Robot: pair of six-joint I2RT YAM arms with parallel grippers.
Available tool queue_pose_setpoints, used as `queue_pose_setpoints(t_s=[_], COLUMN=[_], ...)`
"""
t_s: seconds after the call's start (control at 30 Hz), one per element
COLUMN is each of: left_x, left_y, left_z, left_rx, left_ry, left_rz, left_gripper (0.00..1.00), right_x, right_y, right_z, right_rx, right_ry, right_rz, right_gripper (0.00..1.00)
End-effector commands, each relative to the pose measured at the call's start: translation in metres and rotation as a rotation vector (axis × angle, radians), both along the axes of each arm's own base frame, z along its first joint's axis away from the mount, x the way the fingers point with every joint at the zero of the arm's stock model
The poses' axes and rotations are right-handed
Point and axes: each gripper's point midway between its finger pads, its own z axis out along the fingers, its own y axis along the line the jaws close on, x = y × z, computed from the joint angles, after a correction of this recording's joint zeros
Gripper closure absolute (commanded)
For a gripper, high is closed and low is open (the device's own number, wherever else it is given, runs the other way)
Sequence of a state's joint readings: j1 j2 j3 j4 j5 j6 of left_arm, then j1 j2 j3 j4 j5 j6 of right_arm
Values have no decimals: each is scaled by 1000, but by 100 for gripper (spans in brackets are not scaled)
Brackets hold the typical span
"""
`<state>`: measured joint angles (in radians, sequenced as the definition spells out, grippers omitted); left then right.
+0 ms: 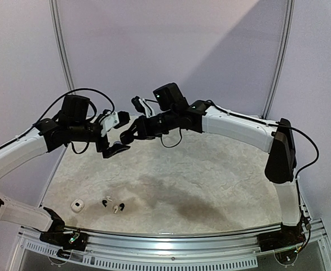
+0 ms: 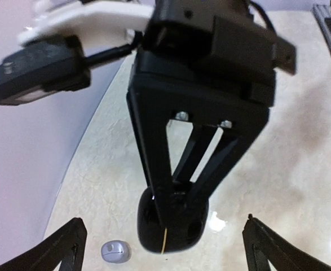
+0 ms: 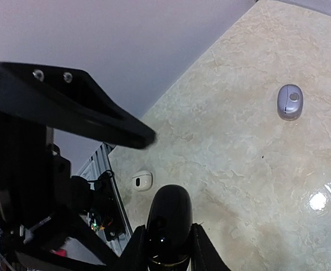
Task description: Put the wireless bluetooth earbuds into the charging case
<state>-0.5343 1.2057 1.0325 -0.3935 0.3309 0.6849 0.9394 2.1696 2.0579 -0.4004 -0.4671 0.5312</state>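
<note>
My right gripper (image 1: pixel 130 134) is shut on a glossy black charging case (image 3: pixel 169 217) and holds it high above the table; its fingers (image 3: pixel 135 248) clamp the case's sides. The case also shows in the left wrist view (image 2: pixel 173 223), hanging between the right gripper's fingers. My left gripper (image 1: pixel 113 148) is open and empty right beside it, its fingertips (image 2: pixel 69 243) spread wide on either side of the case without touching. Tiny black (image 1: pixel 105 202) and white (image 1: pixel 118 208) earbuds lie on the table near the front left.
A white case (image 1: pixel 76 204) lies left of the earbuds and shows in the right wrist view (image 3: pixel 141 180). A greyish-lavender case (image 3: pixel 290 101) lies on the marble table, also in the left wrist view (image 2: pixel 115 251). A metal rail (image 1: pixel 171 240) runs along the front edge.
</note>
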Motion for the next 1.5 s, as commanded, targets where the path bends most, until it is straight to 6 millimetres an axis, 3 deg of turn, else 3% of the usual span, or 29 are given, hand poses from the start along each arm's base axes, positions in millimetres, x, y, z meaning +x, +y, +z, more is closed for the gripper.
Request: queue_pose_setpoints(t_s=[0.0, 0.13, 0.3, 0.47, 0.57, 0.73, 0.8, 1.23, 1.37, 1.47], left_x=[-38, -64, -83, -84, -88, -93, -92, -98, -101, -101], left_y=[9, 19, 12, 14, 12, 8, 7, -3, -2, -1], left_z=[20, 38, 54, 78, 83, 95, 97, 99, 103, 104], left_rx=[-224, -435, -605, -738, -756, -812, -833, -846, -850, -853], left_ry=[200, 390, 490, 386, 340, 308, 303, 300, 276, 263], left_rz=[-55, -128, -231, -236, -241, -256, -256, -347, -373, -371], left_gripper=[1, 3, 29, 45, 48, 31, 30, 67, 62, 63], right_x=[-6, -37, -69, -84, -90, -96, -100, -105, -102, -102], right_y=[-25, -40, -47, -42, -37, -25, -21, -6, -5, -5], right_z=[56, 106, 135, 149, 150, 141, 140, 122, 117, 116], right_rx=[90, 241, 423, 493, 516, 507, 508, 466, 441, 433], right_ry=[-202, -425, -632, -750, -766, -779, -790, -793, -792, -813], right_rz=[57, 196, 324, 364, 378, 392, 393, 358, 348, 354], right_gripper=[100, 100, 100, 100, 100, 100, 100, 100, 100, 100])
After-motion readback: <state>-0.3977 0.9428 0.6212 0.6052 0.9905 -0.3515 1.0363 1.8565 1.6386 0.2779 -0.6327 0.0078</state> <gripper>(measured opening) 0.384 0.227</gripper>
